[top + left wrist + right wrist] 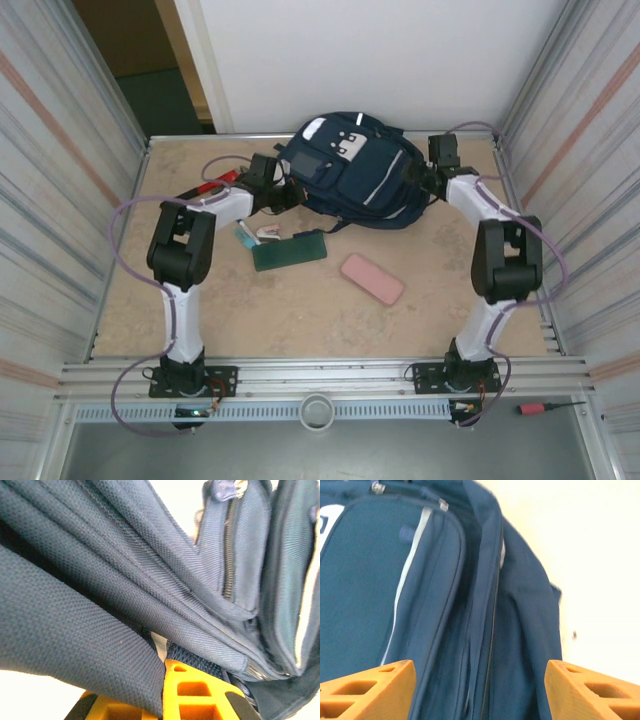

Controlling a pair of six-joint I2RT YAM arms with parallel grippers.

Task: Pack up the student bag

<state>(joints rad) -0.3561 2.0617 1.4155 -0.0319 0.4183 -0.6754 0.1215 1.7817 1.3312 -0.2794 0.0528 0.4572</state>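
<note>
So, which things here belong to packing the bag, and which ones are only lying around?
For the job:
bag, pinched by the left gripper, with the right gripper open at its other side
green case
pink case
small bits beside the green case, probably

Lying about:
screwdriver on the front rail
red thing near the left arm, too small to tell
</note>
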